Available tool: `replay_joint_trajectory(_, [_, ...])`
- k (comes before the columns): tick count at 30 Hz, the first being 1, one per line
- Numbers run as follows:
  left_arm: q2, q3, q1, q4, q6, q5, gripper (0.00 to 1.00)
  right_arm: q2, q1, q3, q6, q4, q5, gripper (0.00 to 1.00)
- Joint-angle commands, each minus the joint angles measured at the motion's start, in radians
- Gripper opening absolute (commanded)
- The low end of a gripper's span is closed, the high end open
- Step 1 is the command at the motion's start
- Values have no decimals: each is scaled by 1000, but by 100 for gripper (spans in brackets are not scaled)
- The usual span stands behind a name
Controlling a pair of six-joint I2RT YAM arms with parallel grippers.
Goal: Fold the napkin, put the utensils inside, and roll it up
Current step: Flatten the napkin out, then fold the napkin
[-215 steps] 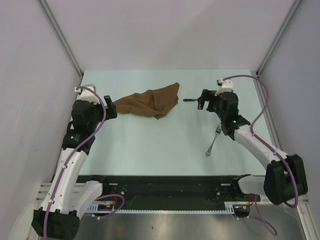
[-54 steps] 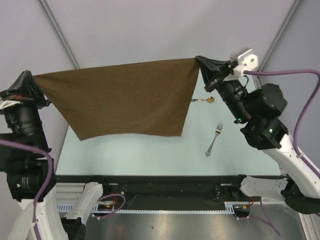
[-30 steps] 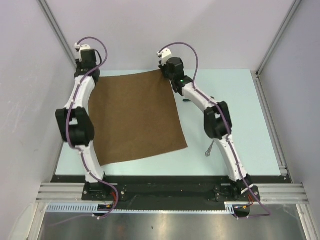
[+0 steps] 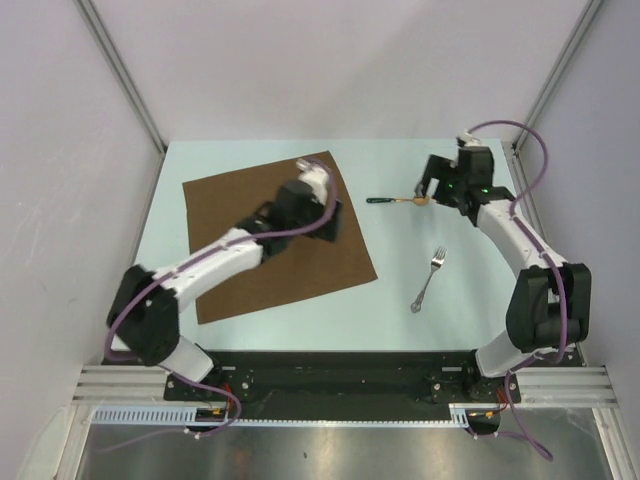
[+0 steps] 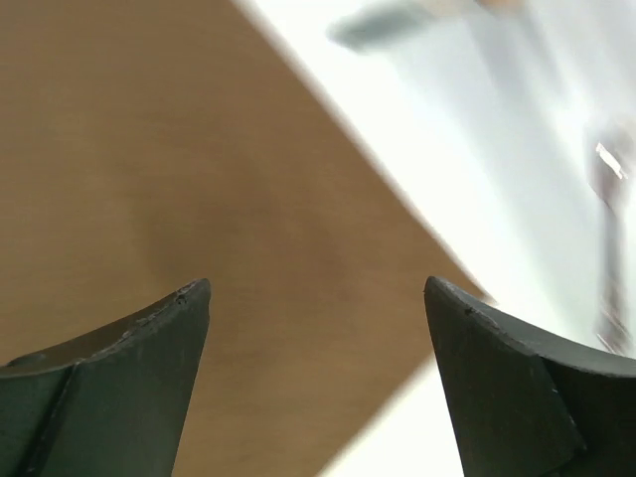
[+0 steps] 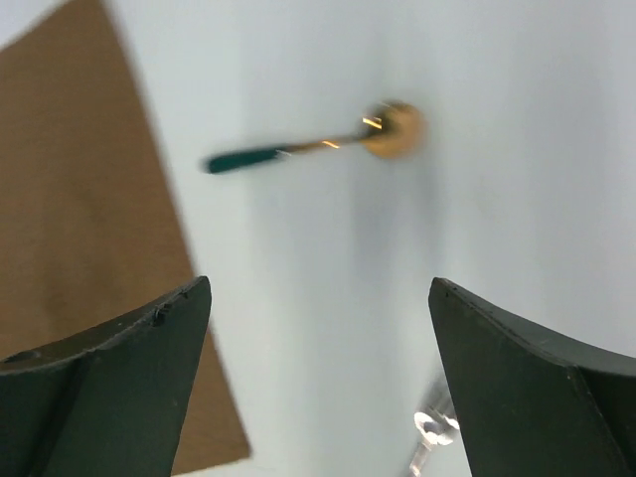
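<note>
One brown napkin (image 4: 300, 270) lies spread flat on the table (image 4: 470, 320) seen from above, with two utensils apart to its right: a dark-handled spoon (image 4: 398, 200) and a fork (image 4: 428, 280). At the left wrist, the left gripper (image 5: 318, 288) gapes wide over the cloth. At the right wrist, the right gripper (image 6: 318, 283) stands wide and empty above the spoon; the blurred glint below is perhaps the fork.

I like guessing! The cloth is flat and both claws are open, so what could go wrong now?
The open left gripper hangs over the napkin; pinching it might bunch the flat cloth or fold it crooked. The spoon is thin and lies flat on the table, so the open right gripper near it could slip off or shove it away.
</note>
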Motion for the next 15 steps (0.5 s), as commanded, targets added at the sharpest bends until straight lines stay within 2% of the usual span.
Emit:
replay_joint_trajectory(1, [162, 6, -215, 140, -99, 104, 90, -131, -136, -52, 58, -91, 27, 96])
replay_joint_trajectory(6, [375, 195, -405, 88, -110, 84, 81, -214, -243, -83, 55, -132, 14, 96])
replay_joint_trajectory(7, [430, 222, -418, 70, -113, 75, 77, -233, -253, -86, 56, -137, 6, 96])
replay_joint_trajectory(9, [472, 282, -445, 12, -131, 24, 76, -249, -272, -89, 53, -148, -12, 96])
replay_joint_trajectory(13, [521, 287, -452, -30, -162, -55, 67, -282, -278, -99, 39, -160, -20, 97])
replay_joint_trajectory(15, [536, 279, -450, -30, -162, -76, 66, -289, -281, -103, 35, -165, -23, 97])
